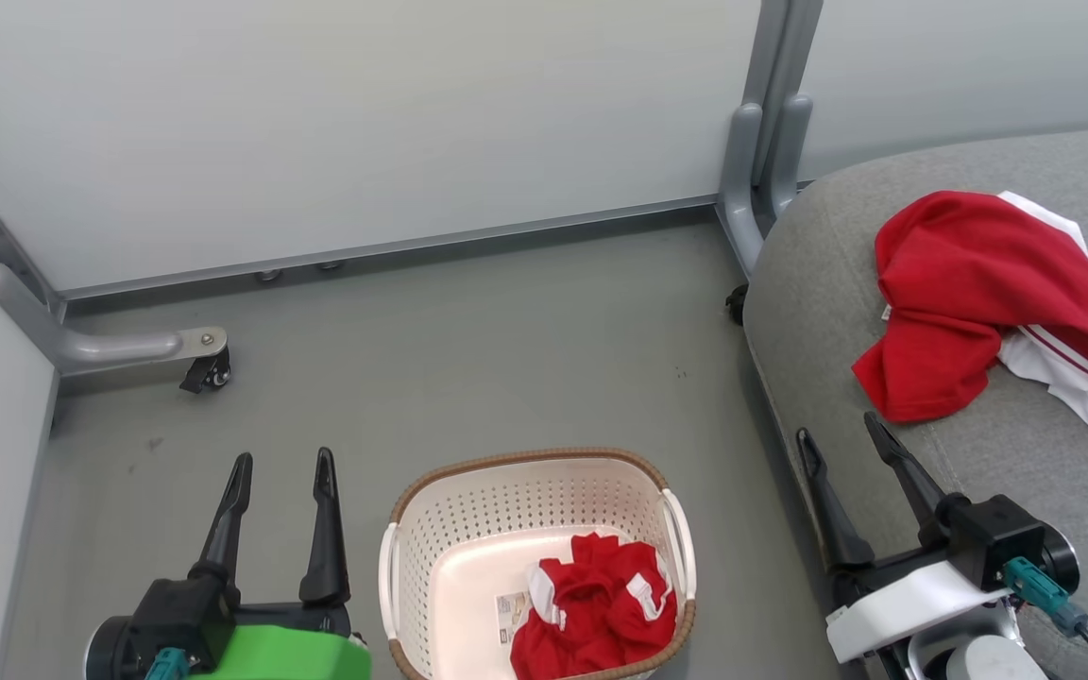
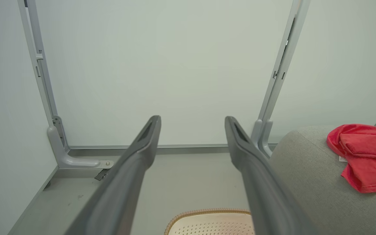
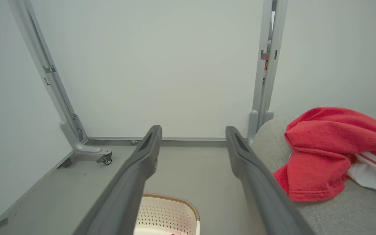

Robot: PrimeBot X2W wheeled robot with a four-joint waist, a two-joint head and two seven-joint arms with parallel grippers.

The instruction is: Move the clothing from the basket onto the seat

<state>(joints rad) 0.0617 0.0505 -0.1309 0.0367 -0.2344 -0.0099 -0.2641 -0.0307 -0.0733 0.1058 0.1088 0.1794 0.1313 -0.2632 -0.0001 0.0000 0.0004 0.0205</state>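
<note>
Half done: red top lay on seat at 2 o'clock, red shorts in basket at 6; left gripper, right gripper empty, fingers apart.

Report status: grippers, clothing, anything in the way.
Left gripper open, empty. Right gripper open, empty. Red top on seat; red shorts in basket. Nothing covering the shorts.

The bottom edge of the head view cuts off the near rim of the basket and the lower part of the red shorts inside it. The shorts cover the right side of the label on the basket's floor; its print is too small to read. Right of the basket, the seat and the red top on it run past the right edge. Both wrist views cut off most of the basket.
</note>
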